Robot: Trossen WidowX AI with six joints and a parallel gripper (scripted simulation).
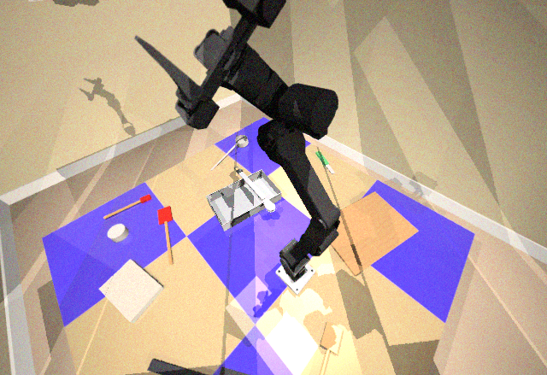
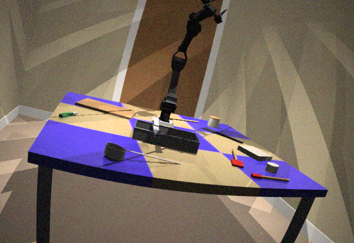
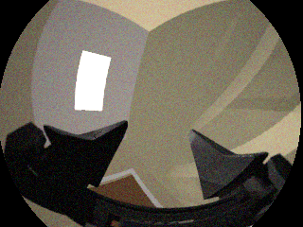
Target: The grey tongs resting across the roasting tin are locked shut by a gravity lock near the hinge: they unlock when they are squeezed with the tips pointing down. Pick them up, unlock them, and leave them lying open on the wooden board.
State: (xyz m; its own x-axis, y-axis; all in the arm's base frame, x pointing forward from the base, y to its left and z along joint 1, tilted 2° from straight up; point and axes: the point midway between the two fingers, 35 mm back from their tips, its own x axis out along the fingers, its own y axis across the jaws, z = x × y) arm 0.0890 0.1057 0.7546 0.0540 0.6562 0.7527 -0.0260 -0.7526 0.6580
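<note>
The grey tongs (image 1: pixel 255 190) (image 2: pixel 155 125) lie across the roasting tin (image 1: pixel 240 220) (image 2: pixel 177 143), look closed, and stick out past both its long sides in the top view. Which end is the hinge is too small to tell. The wooden board (image 1: pixel 375 230) (image 2: pixel 99 106) lies flat on the table, on the other side of the arm from the tin in the top view, with nothing on it. My gripper (image 1: pixel 163 1) (image 2: pixel 222 4) (image 3: pixel 158 128) is open and empty, high above the table and far from the tongs. The wrist view shows only walls, a door and the ceiling with its light between and around the fingers.
A round sieve or pan (image 1: pixel 241 141) (image 2: pixel 114 151) with a thin handle lies near the tin. A green-handled tool (image 1: pixel 322 158) (image 2: pixel 66 114) lies near the board. A red-headed spatula, a thin wooden stick with a red end, a white cylinder (image 1: pixel 118 232) (image 2: pixel 272 167) and a pale block (image 1: pixel 132 289) (image 2: pixel 254 152) lie farther off.
</note>
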